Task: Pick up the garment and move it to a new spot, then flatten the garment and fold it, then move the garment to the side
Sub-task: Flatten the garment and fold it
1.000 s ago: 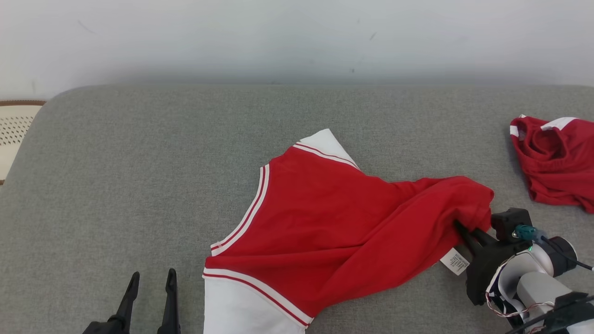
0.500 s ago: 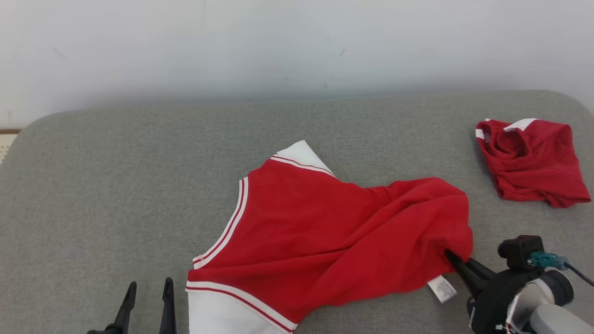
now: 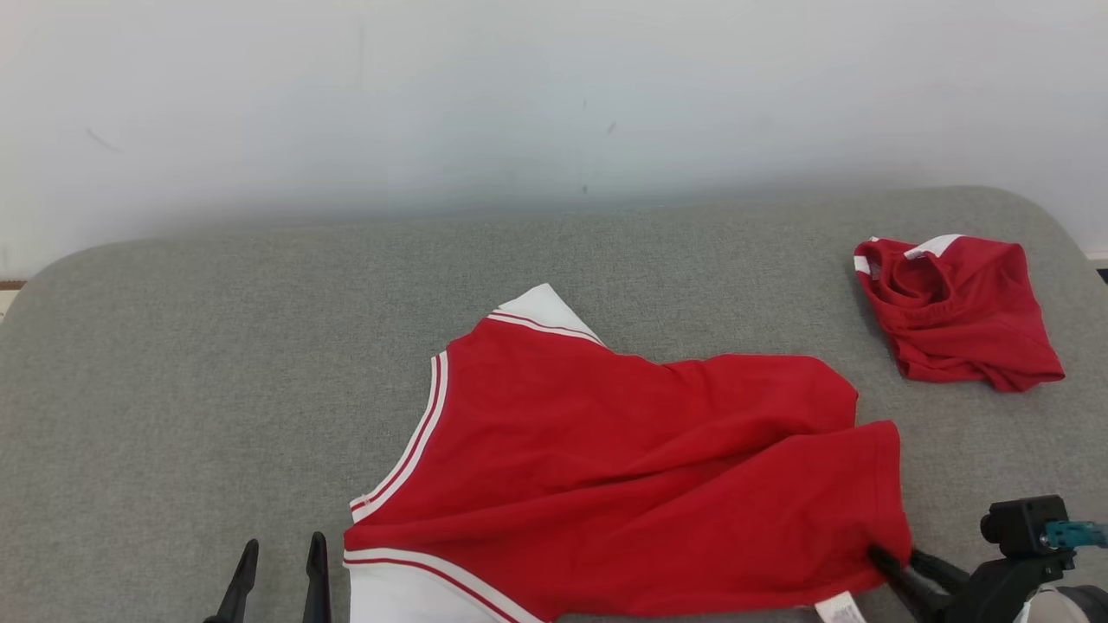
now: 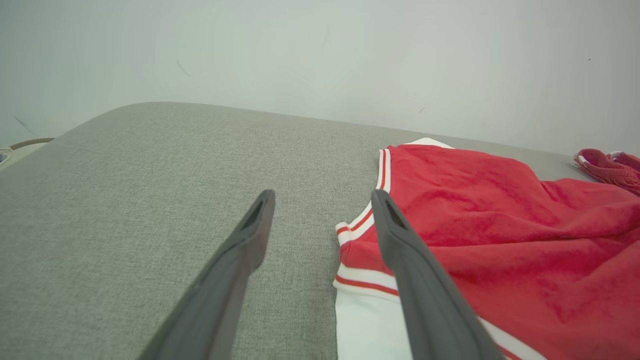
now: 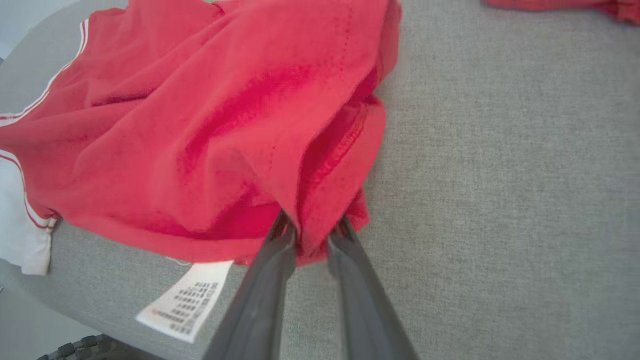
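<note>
Jaws of my right gripper [image 5: 310, 227] nearly together, pinching hem of red shirt [image 3: 623, 467] at lower right of frame. My left gripper [image 4: 322, 200] spread wide, empty, lower left, just beside white sleeve [image 4: 365, 325]. Two shirts on grey cushion [image 3: 216, 363]: this one spread at centre, second shirt [image 3: 952, 311] bunched upper right.

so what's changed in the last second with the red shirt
The right gripper has pulled the garment toward the robot by its hem, drawing the bunched cloth flatter; the hem is still between its fingers. The left gripper stays open, and the folded red top has not moved.
</note>
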